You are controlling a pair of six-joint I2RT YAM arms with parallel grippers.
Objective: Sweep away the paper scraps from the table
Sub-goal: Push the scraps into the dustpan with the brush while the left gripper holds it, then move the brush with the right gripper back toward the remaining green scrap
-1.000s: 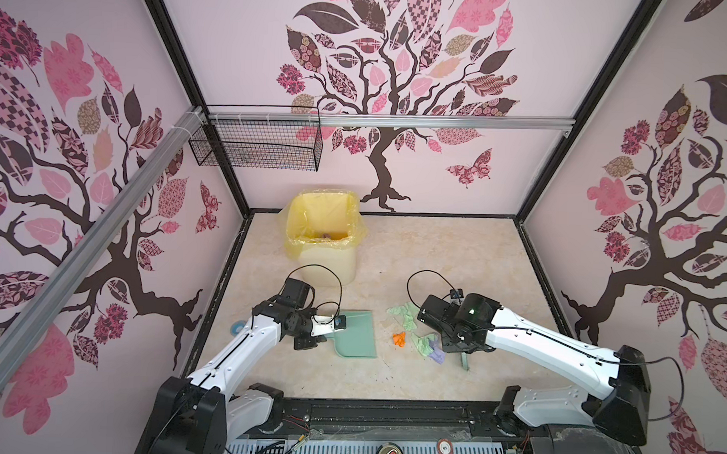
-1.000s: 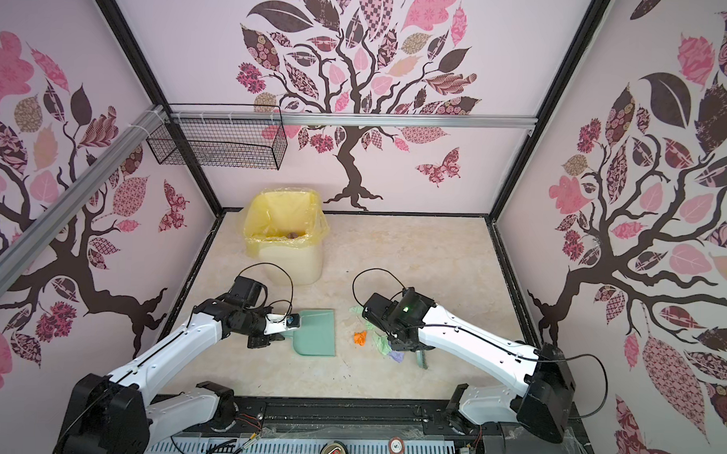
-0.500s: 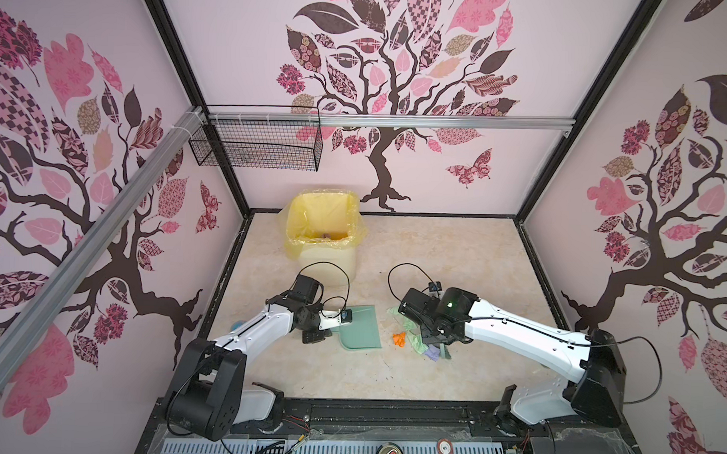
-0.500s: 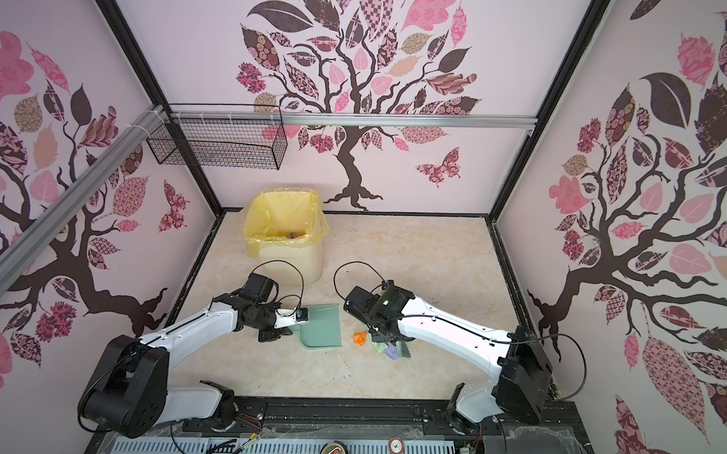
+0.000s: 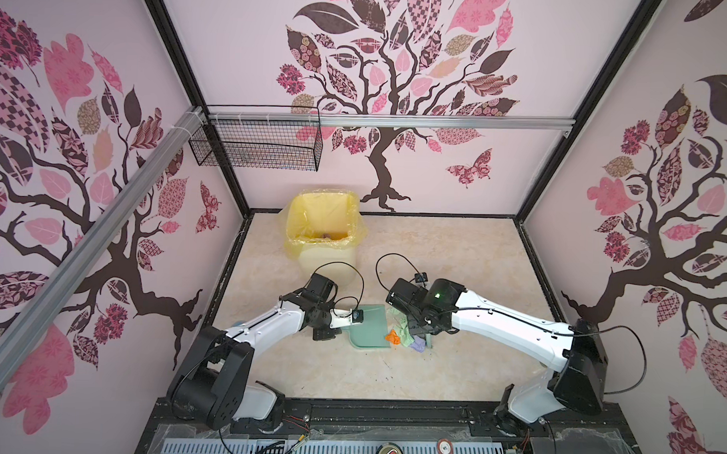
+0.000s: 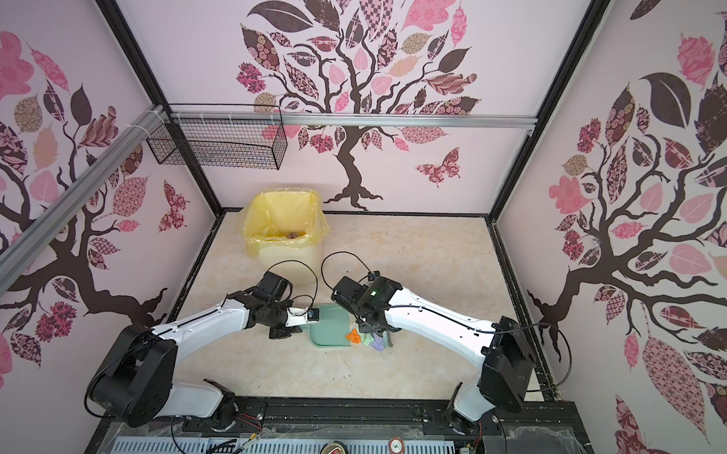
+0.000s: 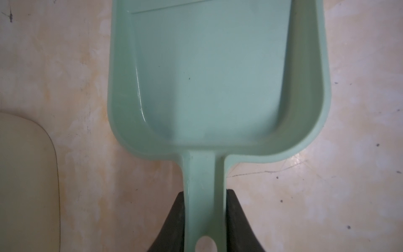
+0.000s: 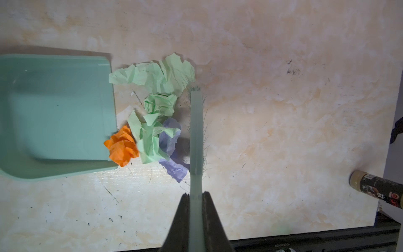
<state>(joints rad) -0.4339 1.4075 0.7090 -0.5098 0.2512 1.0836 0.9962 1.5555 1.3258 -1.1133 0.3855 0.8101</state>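
Observation:
The paper scraps lie bunched on the table (image 5: pixel 435 255) at the mouth of the teal dustpan (image 8: pixel 56 113): an orange wad (image 8: pixel 122 146) overlapping its lip, pale green pieces (image 8: pixel 157 104) and lilac ones (image 8: pixel 172 152). In both top views the scraps (image 5: pixel 404 335) (image 6: pixel 364 338) sit just right of the dustpan (image 5: pixel 370 328) (image 6: pixel 329 328). My left gripper (image 7: pixel 205 196) is shut on the dustpan's handle; the pan (image 7: pixel 218 76) is empty. My right gripper (image 8: pixel 195 196) is shut on the teal brush (image 8: pixel 196 135), whose bristles stand against the scraps' far side.
A bin lined with a yellow bag (image 5: pixel 322 230) stands behind the dustpan; its corner (image 7: pixel 26 181) shows in the left wrist view. A wire basket (image 5: pixel 256 143) hangs on the back left wall. A small bottle (image 8: pixel 379 189) lies by the table's black front frame (image 8: pixel 305 240).
My right arm has swept the brush leftwards, bunching the scattered scraps against the dustpan's mouth. The left arm has pushed the dustpan slightly to the right towards them.

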